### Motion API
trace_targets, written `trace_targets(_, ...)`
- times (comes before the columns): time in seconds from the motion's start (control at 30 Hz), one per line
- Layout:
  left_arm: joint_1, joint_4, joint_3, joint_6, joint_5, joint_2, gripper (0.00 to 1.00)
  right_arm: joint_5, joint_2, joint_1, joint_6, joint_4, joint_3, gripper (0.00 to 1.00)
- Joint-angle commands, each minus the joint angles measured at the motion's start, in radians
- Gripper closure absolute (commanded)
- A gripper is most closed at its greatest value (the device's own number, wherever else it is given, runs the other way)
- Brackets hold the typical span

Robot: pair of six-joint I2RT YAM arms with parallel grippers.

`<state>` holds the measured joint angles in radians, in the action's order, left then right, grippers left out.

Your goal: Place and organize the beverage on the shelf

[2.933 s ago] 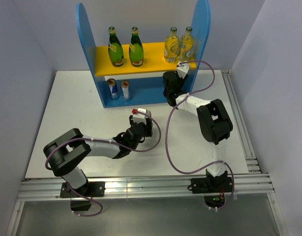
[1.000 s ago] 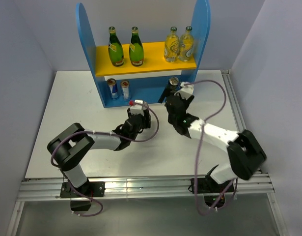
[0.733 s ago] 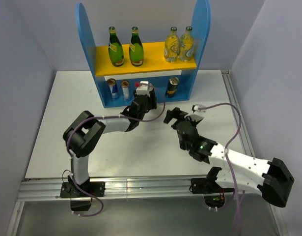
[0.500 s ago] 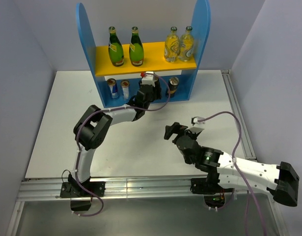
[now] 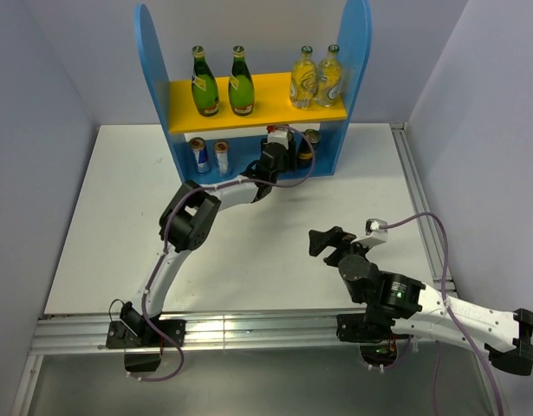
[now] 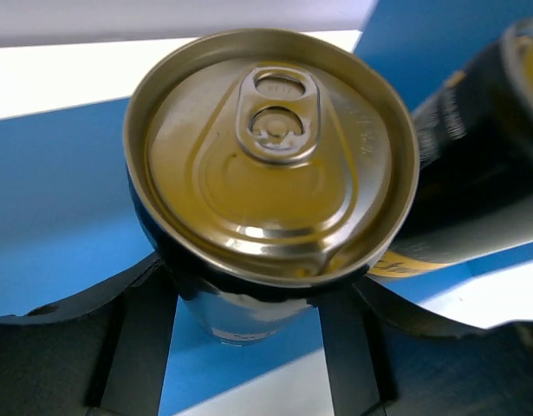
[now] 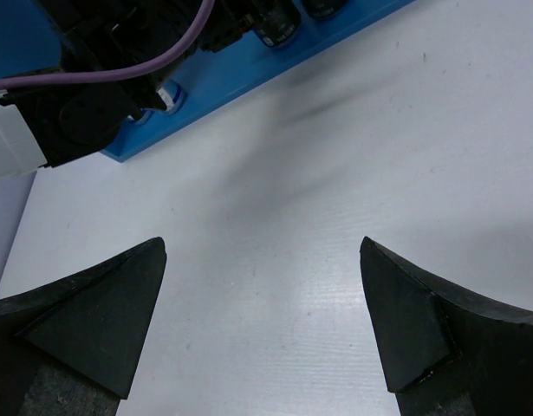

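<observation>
Left tool [image 6: 244, 325] is clamped on a black-gold can [image 6: 270, 165] at the blue lower tier of the shelf [image 5: 153, 69], just beside the other dark can [image 6: 474, 173], while the right tool [image 7: 263, 260] stands spread and empty over the counter [image 7: 335, 156]; the bottles [image 5: 240, 81] and silver-blue cans [image 5: 199, 154] are shelved, so only release appears outstanding.

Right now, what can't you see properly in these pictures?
- Left wrist view: held can, base hidden by its own top and the left gripper.
- Left wrist view: second dark can, cut off at the right edge, blurred.
- Top view: silver-blue cans, labels too small to read.
</observation>
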<state>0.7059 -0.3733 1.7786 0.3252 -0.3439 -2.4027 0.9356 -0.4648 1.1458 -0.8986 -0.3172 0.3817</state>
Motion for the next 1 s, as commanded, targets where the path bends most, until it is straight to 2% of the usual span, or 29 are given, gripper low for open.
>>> trace_targets(0.0, -0.009, -0.095, 0.059, -0.015, -0.063, 0.03, 1.0, 0.022, 0.035, 0.008, -0.02, -0.046, -0.021, 0.0)
trace_targets(0.33, -0.008, -0.093, 0.078, 0.017, -0.009, 0.007, 0.99, 0.025, 0.026, 0.009, -0.033, -0.029, -0.04, 0.0)
trace_targets(0.43, -0.003, -0.113, 0.062, 0.02, -0.01, 0.005, 0.78, 0.022, 0.022, 0.011, -0.034, -0.031, -0.04, 0.0)
trace_targets(0.47, -0.003, -0.111, 0.061, 0.023, -0.009, 0.004, 0.57, 0.022, 0.022, 0.011, -0.034, -0.033, -0.041, 0.0)
trace_targets(0.53, -0.002, -0.111, 0.052, 0.026, -0.015, 0.005, 0.37, 0.025, 0.025, 0.009, -0.039, -0.036, -0.043, 0.0)
trace_targets(0.57, -0.002, -0.115, 0.047, 0.026, -0.017, 0.008, 0.15, 0.025, 0.025, 0.011, -0.039, -0.036, -0.046, 0.0)
trace_targets(0.7, -0.002, -0.127, 0.01, 0.023, -0.032, 0.039, 0.07, 0.025, 0.023, 0.011, -0.046, -0.037, -0.05, 0.0)
trace_targets(0.97, -0.002, -0.176, -0.162, 0.028, -0.064, 0.152, 0.04, 0.02, 0.005, 0.015, -0.051, -0.036, -0.046, 0.0)
